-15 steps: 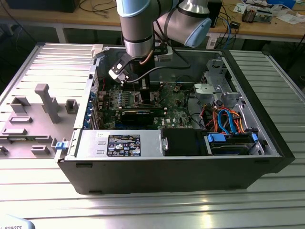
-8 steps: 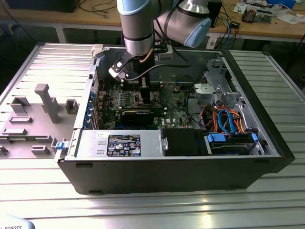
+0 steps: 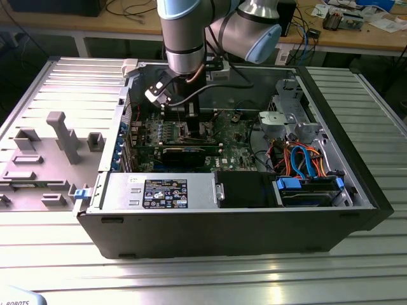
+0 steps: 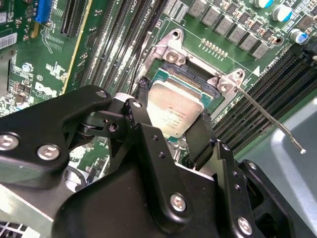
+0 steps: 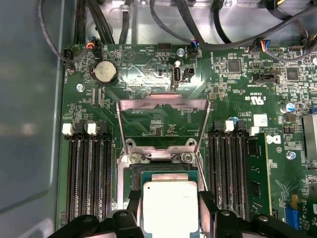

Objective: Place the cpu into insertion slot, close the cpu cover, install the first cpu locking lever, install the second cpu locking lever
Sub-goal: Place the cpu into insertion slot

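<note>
I am gripping the small, flat, square cpu with the silver-grey metal top (image 5: pixel 170 206) in my black two-fingered hand (image 5: pixel 170 197), my fingers (image 5: pixel 207 206) pressing on two opposite edges of it. The cpu is lying level with its metal top facing up. Being square, it has no long axis, and its edges are running parallel to the long black memory slots (image 5: pixel 89 178) on either side. It is sitting right over the square, dark-centred insertion slot (image 5: pixel 136 179) in the green motherboard (image 3: pixel 235 143); I cannot tell whether it is fully seated. The thin silvery cpu cover frame (image 5: pixel 161 104) is standing tilted open behind the slot. In the second wrist view a thin metal locking lever (image 4: pixel 270 119) is sticking out, unlatched. The open computer case (image 3: pixel 222 235) is resting on the ribbed metal desk (image 3: pixel 191 279).
</note>
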